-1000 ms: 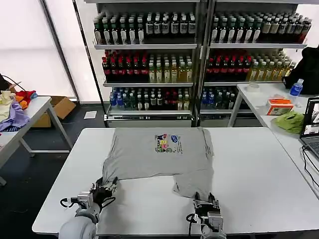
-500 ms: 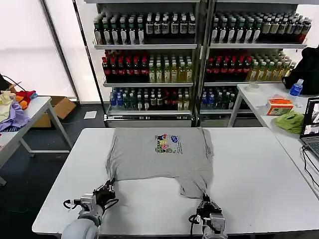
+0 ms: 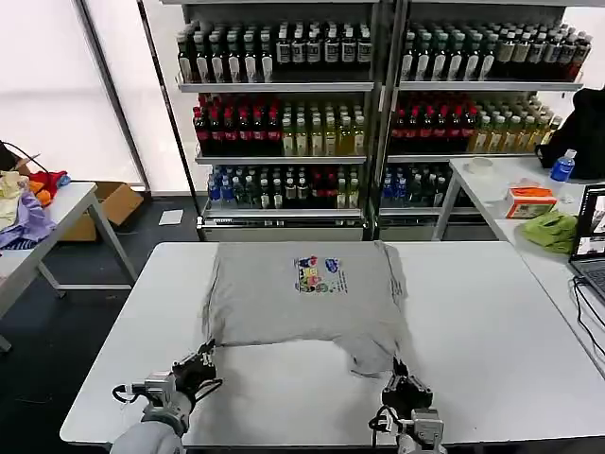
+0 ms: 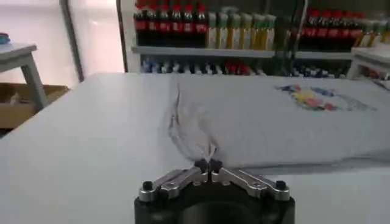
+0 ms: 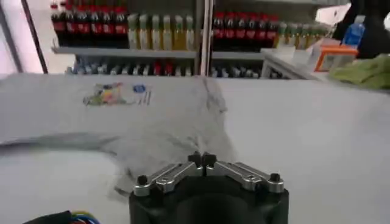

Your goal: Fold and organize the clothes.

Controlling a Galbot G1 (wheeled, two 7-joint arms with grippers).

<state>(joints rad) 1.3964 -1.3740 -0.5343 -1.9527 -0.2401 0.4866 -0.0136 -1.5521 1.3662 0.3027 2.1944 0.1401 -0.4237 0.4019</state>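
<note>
Soft, light and limp by the look of it, best pinched at corners or hem: grey shirt (image 3: 304, 298) spread logo-up mid-counter (image 3: 492, 312), left gripper (image 3: 202, 357) clamped on its near left corner, right gripper (image 3: 401, 378) pinching its near right corner.

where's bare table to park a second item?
Free: table right of the shirt, and the strip to its left. Crowded: near edge, where the left gripper and right gripper pinch the shirt's corners.
</note>
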